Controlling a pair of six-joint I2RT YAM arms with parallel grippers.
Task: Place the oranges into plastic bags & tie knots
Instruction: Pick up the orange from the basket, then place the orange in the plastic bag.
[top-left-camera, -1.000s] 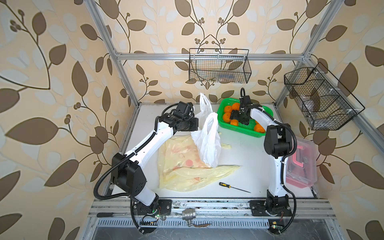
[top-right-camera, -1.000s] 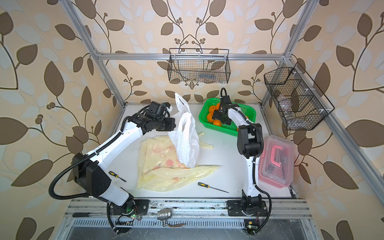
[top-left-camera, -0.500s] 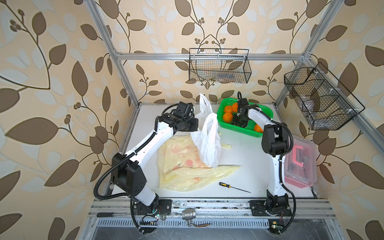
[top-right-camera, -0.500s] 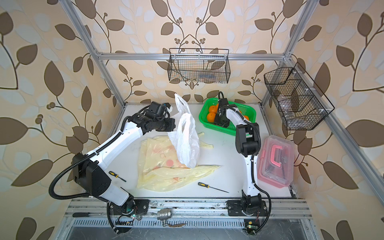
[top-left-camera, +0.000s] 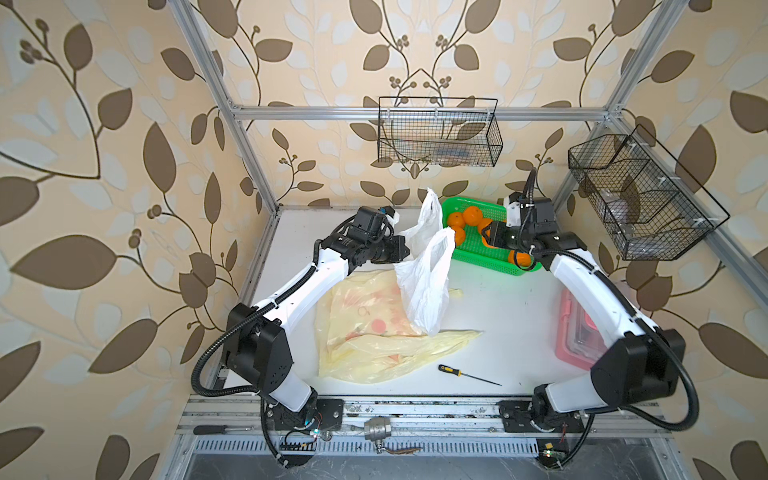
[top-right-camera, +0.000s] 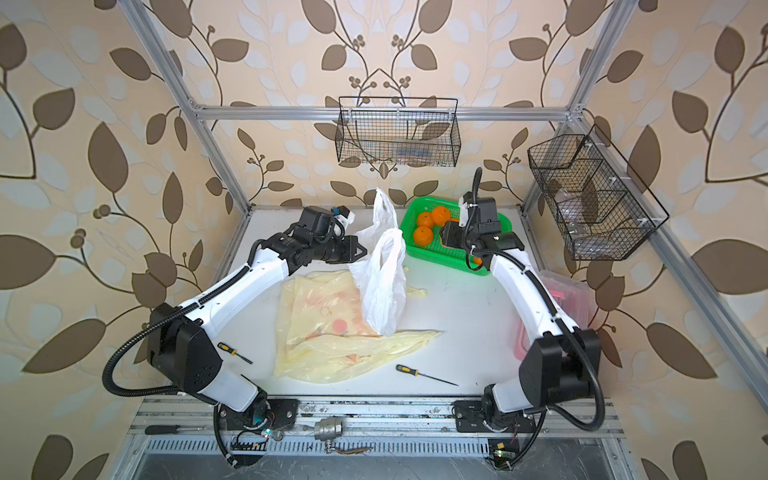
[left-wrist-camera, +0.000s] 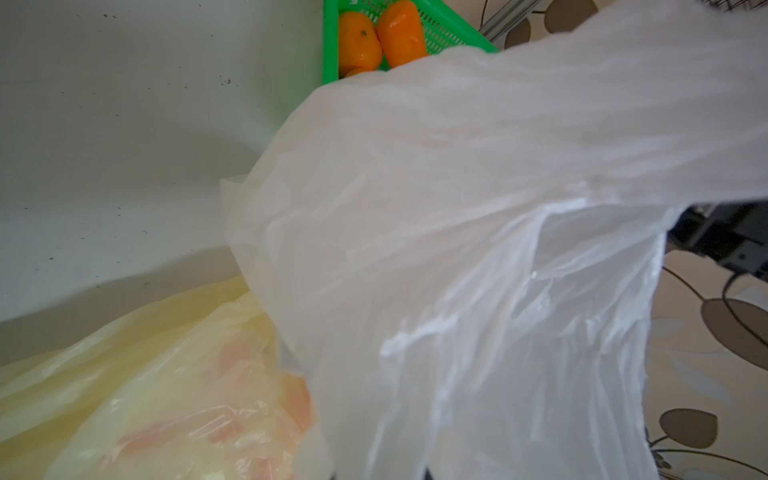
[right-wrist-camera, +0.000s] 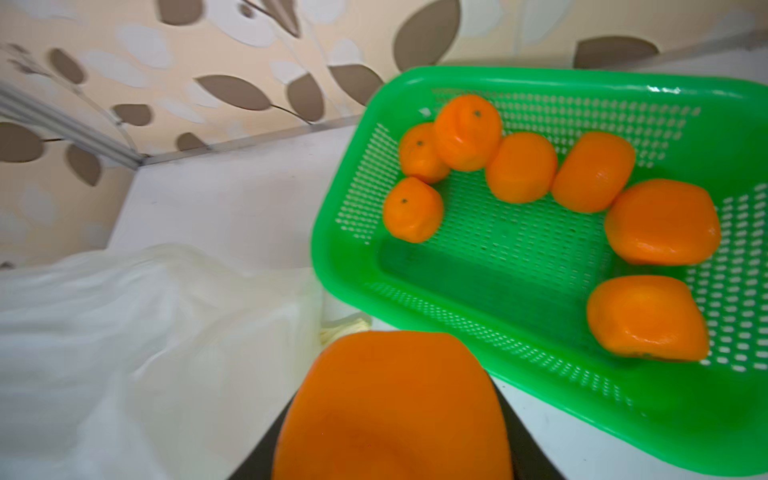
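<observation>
My left gripper (top-left-camera: 404, 248) is shut on one handle of the white plastic bag (top-left-camera: 424, 286), holding it upright with its mouth toward the green basket (top-left-camera: 482, 259). In the left wrist view the bag (left-wrist-camera: 478, 249) hides the jaws. The handles hang loose, and no knots are in view. My right gripper (top-right-camera: 445, 236) hovers over the basket's near-left part, shut on an orange (right-wrist-camera: 390, 407). Several more oranges (right-wrist-camera: 519, 174) lie in the basket (right-wrist-camera: 540, 83). A pale yellow plastic bag lies flat under the white one.
A screwdriver (top-left-camera: 465, 374) lies near the front edge, and another (top-right-camera: 235, 352) sits by the left arm's base. A clear box with a pink handle (top-left-camera: 577, 328) stands at the right edge. Black wire baskets hang on the back wall (top-left-camera: 436, 133) and the right wall (top-left-camera: 636, 195).
My right gripper has closed on an orange in the basket and lifted it a little toward the white bag. The left arm and the bag have moved a little toward the basket.
</observation>
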